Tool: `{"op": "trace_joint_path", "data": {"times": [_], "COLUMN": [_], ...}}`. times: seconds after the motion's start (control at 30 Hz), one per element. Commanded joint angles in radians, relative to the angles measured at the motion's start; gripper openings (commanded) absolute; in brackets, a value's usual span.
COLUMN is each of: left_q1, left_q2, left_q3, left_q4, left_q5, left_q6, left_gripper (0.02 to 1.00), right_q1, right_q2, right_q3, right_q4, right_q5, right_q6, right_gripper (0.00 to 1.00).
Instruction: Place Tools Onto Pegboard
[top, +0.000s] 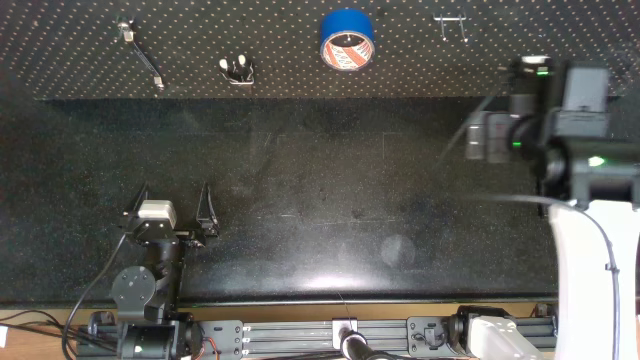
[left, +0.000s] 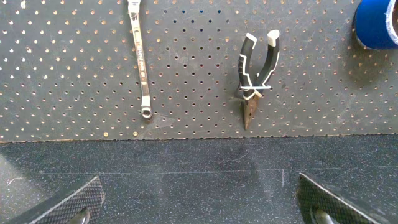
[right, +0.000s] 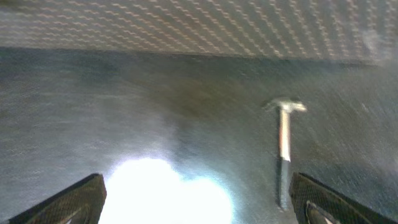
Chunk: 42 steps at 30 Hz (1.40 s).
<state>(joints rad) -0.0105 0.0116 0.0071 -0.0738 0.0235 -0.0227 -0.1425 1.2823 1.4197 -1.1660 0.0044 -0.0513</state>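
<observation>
A hammer (right: 284, 146) with a metal head and dark grip lies flat on the black table, beyond and slightly to one side of my open right gripper (right: 199, 211), which hangs above it holding nothing. On the pegboard (top: 270, 30) hang a wrench (left: 139, 56), black-and-white pliers (left: 256, 74), and a blue tape roll (top: 347, 40). My left gripper (top: 172, 207) stands open and empty near the table's front left, facing the board from well back.
A bare metal hook (top: 452, 27) sticks out of the pegboard to the right of the tape. The right arm (top: 575, 150) rises over the table's right side. A bright glare patch (right: 165, 186) lies on the table under the right gripper.
</observation>
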Motion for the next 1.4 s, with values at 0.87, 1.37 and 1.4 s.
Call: {"op": "trace_joint_path", "data": {"times": [0.87, 1.37, 1.4], "left_q1": [-0.003, -0.003, -0.003], "left_q2": [-0.008, -0.008, -0.008], "left_q3": [-0.002, -0.002, -0.002], "left_q4": [-0.006, -0.006, -0.006], "left_q5": [0.012, 0.011, 0.012], "left_q6": [0.013, 0.013, 0.013], "left_gripper": [0.996, 0.996, 0.996], "right_q1": [-0.485, -0.425, -0.425], "right_q2": [0.610, 0.685, 0.679], "right_q3": [0.006, 0.006, 0.006], "right_q4": [0.031, -0.020, -0.028], "right_q5": [-0.069, 0.027, 0.034], "right_q6": [-0.643, -0.593, -0.592], "right_gripper": [0.998, 0.996, 0.996]}}
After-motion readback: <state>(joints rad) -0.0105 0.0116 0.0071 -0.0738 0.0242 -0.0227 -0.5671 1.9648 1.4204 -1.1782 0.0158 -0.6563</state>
